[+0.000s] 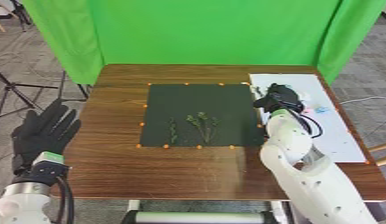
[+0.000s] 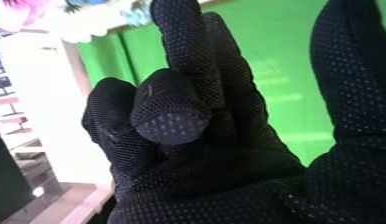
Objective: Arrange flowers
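Observation:
In the head view, my right hand [image 1: 282, 97] is over the upper part of the white board [image 1: 327, 135], with pink and blue flowers [image 1: 321, 109] close beside it. A small green sprig [image 1: 258, 91] lies at the board's left edge, next to this hand. Three green sprigs [image 1: 204, 125] lie on the dark mat [image 1: 181, 102]. My left hand [image 1: 43, 132] is open off the table's left side. In the right wrist view, my right hand [image 2: 225, 175] holds nothing; its fingers are partly bent and the thumb stands apart. Pink flowers [image 2: 28, 6] are beyond it.
The brown table [image 1: 109, 175] carries the mat and board side by side. Orange markers [image 1: 166, 146] run around the mat's edges. A green curtain [image 1: 207, 32] hangs behind the table. Black cables [image 1: 314, 127] loop beside my right wrist.

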Robot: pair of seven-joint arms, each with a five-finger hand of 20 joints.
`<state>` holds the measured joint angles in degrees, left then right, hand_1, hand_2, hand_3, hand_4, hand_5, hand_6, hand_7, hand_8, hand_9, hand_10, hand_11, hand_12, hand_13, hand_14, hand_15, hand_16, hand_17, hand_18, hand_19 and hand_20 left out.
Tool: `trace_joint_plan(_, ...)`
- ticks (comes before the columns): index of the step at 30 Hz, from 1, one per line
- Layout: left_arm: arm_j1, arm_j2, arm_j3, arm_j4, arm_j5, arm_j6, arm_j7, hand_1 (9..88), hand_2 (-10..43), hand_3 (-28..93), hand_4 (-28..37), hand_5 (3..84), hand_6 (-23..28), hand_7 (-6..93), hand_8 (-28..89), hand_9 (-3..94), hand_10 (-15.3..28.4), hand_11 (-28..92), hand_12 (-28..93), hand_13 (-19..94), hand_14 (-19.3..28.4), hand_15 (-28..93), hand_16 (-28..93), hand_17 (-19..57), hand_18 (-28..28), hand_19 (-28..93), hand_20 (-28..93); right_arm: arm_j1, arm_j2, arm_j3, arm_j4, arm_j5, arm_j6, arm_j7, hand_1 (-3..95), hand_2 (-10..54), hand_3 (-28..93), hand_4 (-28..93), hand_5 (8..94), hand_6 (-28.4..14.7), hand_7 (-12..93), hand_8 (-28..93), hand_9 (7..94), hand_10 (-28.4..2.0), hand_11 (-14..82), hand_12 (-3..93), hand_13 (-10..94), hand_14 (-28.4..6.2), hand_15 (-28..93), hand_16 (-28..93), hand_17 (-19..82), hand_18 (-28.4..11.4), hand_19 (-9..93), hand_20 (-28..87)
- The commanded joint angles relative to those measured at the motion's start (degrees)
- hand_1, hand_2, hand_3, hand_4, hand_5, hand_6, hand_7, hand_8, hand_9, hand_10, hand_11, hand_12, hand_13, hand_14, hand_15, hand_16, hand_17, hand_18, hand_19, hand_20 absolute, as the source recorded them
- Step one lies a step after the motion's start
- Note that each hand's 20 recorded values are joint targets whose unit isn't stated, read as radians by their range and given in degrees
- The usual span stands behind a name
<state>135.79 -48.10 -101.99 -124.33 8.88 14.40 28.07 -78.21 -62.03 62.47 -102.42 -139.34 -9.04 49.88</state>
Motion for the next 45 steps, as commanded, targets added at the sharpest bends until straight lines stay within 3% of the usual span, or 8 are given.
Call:
trace_joint_plan(1, 0.2, -0.13, 0.86, -0.56, -0.45, 0.51, 0.75, 26.8, 11.9, 72, -28.3, 39.2, 5.9, 13.7, -9, 29.8, 11.8, 19, 9, 20, 12.3, 32, -9, -3.7, 11.6, 32, 9, 10.1, 0.6, -4.4, 8.4, 0.1, -0.8, -1.3, 30.6, -9.4, 69, -20, 60.3, -10.0, 13, -7, 76.7, -17.7, 30.8, 25.1, 77, -11.0, 71, 37, 56, -21.6, 93, 56)
trace_joint_plan(16, -0.3, -0.2, 1.7, -0.58, -0.48, 0.75, 0.78, 26.8, 11.9, 72, -28.3, 39.3, 5.9, 13.8, -9, 29.9, 11.8, 19, 9, 20, 12.5, 32, -9, -3.8, 11.7, 33, 9, 17.8, -1.1, -8.4, 21.6, 3.4, -7.5, -1.7, 29.6, -9.5, 68, -22, 59.1, -10.2, 12, -7, 76.0, -17.1, 32.2, 25.3, 76, -11.2, 71, 37, 55, -21.4, 93, 56)
trace_joint_plan(25, -0.5, -0.52, 2.3, -0.53, -0.62, 0.73, 0.62, 26.8, 11.9, 72, -28.3, 39.3, 5.9, 13.8, -9, 29.9, 11.8, 19, 9, 20, 12.6, 32, -9, -3.8, 11.7, 33, 9, 18.8, -1.5, -10.9, 25.5, 5.0, -11.8, -2.0, 31.8, -9.5, 67, -25, 58.8, -9.7, 12, -8, 75.8, -16.8, 32.7, 25.3, 76, -11.0, 71, 37, 54, -21.6, 93, 55)
trace_joint_plan(30, -0.6, -0.75, 2.29, -0.4, -0.54, 0.49, 0.23, 26.8, 11.9, 72, -28.3, 39.4, 5.9, 13.8, -9, 29.9, 11.9, 19, 9, 20, 12.6, 32, -9, -3.8, 11.7, 33, 9, 17.8, -2.6, -11.5, 26.2, 4.7, -13.5, -2.2, 39.6, -9.5, 71, -25, 67.9, -5.6, 19, -8, 79.5, -14.4, 35.5, 26.1, 78, -10.2, 70, 36, 54, -21.3, 93, 55)
trace_joint_plan(32, -1.1, -0.7, 2.66, -0.22, -0.72, 0.37, 0.05, 26.8, 11.9, 72, -28.3, 39.4, 5.9, 13.9, -9, 30.0, 11.9, 19, 9, 20, 12.6, 32, -9, -3.9, 11.7, 33, 9, 17.3, -2.9, -11.9, 26.9, 5.1, -12.8, -1.2, 44.4, -9.5, 71, -27, 69.8, -4.7, 24, 3, 80.5, -13.9, 36.4, 26.7, 79, -9.8, 70, 36, 54, -21.3, 93, 54)
trace_joint_plan(35, -1.1, -0.78, 2.9, -0.34, -1.11, 0.73, 0.15, 26.7, 11.9, 72, -28.3, 39.5, 5.8, 14.1, -9, 30.1, 12.0, 19, 9, 21, 12.7, 32, -9, -4.0, 11.8, 33, 9, 16.3, -2.9, -11.9, 27.2, 4.9, -12.9, -1.0, 52.5, -9.5, 69, -27, 72.9, -4.4, 26, 14, 83.8, -11.7, 32.5, 39.2, 80, -9.2, 69, 36, 55, -21.4, 93, 53)
trace_joint_plan(38, -0.9, -0.83, 2.82, -0.38, -1.93, 0.94, 0.56, 26.7, 11.9, 72, -28.3, 39.6, 5.8, 14.3, -10, 30.5, 12.1, 19, 9, 21, 12.8, 32, -9, -4.0, 11.9, 33, 9, 15.3, -2.6, -11.9, 26.8, 4.4, -11.0, -1.3, 54.4, -9.5, 70, -27, 75.5, -3.0, 31, 17, 85.6, -11.1, 34.1, 41.7, 81, -8.5, 68, 36, 55, -21.7, 93, 52)
trace_joint_plan(45, -0.3, -0.96, 2.61, -0.52, -1.74, 0.8, 0.67, 26.6, 12.0, 72, -28.3, 39.9, 6.0, 14.3, -10, 30.8, 12.1, 20, 9, 21, 13.0, 33, -9, -4.0, 11.9, 34, 8, 13.2, -1.0, -10.4, 23.8, 5.0, -7.6, -0.9, 50.8, -7.7, 75, -20, 72.0, -3.1, 42, 21, 83.9, -11.7, 35.1, 40.2, 83, -6.7, 64, 36, 56, -21.5, 93, 50)
